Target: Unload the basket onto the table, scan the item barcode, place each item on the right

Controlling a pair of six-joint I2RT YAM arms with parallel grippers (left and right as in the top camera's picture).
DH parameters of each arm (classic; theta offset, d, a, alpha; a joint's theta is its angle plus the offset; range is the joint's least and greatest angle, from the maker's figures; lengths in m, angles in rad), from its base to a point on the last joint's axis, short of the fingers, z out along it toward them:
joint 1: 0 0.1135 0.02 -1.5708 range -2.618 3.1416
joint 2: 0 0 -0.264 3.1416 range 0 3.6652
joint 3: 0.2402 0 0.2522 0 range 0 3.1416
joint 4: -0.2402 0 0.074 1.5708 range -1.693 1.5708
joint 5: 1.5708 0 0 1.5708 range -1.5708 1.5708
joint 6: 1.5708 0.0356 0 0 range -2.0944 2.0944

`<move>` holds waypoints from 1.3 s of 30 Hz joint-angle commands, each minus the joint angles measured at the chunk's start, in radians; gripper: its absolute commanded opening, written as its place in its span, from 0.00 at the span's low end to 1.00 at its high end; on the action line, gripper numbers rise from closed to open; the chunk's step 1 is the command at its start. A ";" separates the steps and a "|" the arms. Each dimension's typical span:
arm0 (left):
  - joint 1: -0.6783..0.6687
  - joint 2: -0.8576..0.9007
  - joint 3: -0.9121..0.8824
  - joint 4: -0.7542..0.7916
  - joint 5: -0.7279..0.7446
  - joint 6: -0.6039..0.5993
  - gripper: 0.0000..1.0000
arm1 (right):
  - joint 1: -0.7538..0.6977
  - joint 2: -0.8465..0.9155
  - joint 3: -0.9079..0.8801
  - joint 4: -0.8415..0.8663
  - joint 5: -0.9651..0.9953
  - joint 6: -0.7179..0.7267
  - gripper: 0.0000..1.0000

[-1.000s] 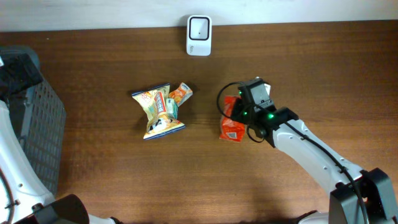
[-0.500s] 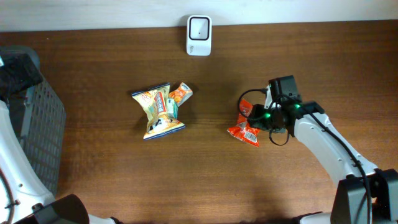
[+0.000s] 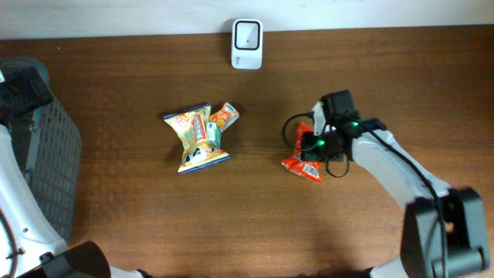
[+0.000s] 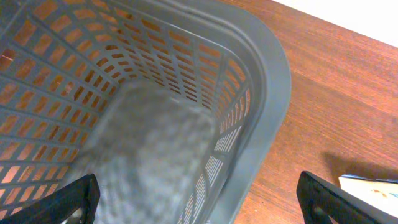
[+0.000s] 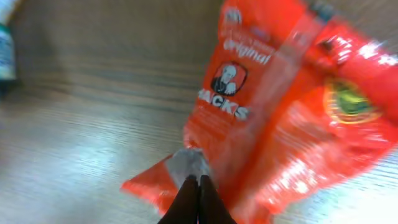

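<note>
The right tool (image 3: 312,147) is shut and empty above a red snack packet (image 3: 302,164) on the wooden tabletop (image 3: 139,224), its two dark fingertips (image 5: 189,198) pressed together over the packet's crimped silver edge in the right wrist view, where the packet fills most of the blurred frame and shows white lettering and a small portrait logo. The packet lies crumpled just ahead of the tool and under its tip, touching the wood as far as the overhead view tells. A white barcode scanner (image 3: 247,33) stands well apart from the tool at the far edge of the tabletop, off to one side of the line the tool points along. Beyond the red packet from the tool, also well apart, sits a yellow snack packet (image 3: 196,140) with a smaller orange packet (image 3: 225,116) touching its upper corner. The left tool (image 4: 196,190) hangs with its fingers spread wide — nothing between them — directly above a grey slatted plastic basket (image 4: 267,93), whose rim curves past the tool's right side over bare wood.
</note>
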 commanded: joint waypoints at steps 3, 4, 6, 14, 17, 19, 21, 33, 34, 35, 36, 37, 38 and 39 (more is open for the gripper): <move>0.003 -0.003 0.000 0.001 0.000 0.015 0.99 | -0.023 0.071 -0.005 -0.010 -0.032 -0.022 0.04; 0.003 -0.003 0.000 0.001 0.000 0.015 0.99 | -0.029 0.071 -0.006 -0.016 -0.031 -0.042 0.04; 0.003 -0.003 0.000 0.001 0.000 0.015 0.99 | -0.029 0.075 -0.007 -0.032 0.027 -0.066 0.04; 0.003 -0.003 0.000 0.001 0.000 0.015 0.99 | -0.027 0.207 -0.007 -0.022 0.046 -0.169 0.11; 0.003 -0.003 0.000 0.001 0.000 0.015 0.99 | -0.027 0.204 0.000 -0.017 -0.029 -0.203 0.28; 0.003 -0.003 0.000 0.001 0.000 0.015 0.99 | -0.028 0.180 0.023 -0.024 -0.050 -0.214 0.41; 0.003 -0.003 0.000 0.001 0.000 0.015 0.99 | -0.028 0.130 0.076 -0.053 -0.081 -0.220 0.51; 0.003 -0.003 0.000 0.001 0.000 0.015 0.99 | -0.070 -0.005 0.231 -0.343 0.254 -0.041 0.33; 0.003 -0.003 0.000 0.001 0.000 0.015 0.99 | -0.069 0.003 0.218 -0.378 0.285 -0.006 0.31; 0.003 -0.003 0.000 0.001 0.000 0.015 0.99 | -0.069 0.007 0.207 -0.391 0.298 0.013 0.31; 0.003 -0.003 0.000 0.001 0.000 0.015 0.99 | -0.069 0.010 0.189 -0.399 0.299 0.019 0.31; 0.003 -0.003 0.000 0.001 0.000 0.015 0.99 | -0.070 0.014 0.168 -0.402 0.301 0.030 0.31; 0.003 -0.003 0.000 0.001 0.000 0.015 0.99 | -0.069 0.017 0.148 -0.402 0.306 0.043 0.32; 0.003 -0.003 0.000 0.001 0.000 0.015 0.99 | -0.069 0.018 0.135 -0.402 0.319 0.054 0.32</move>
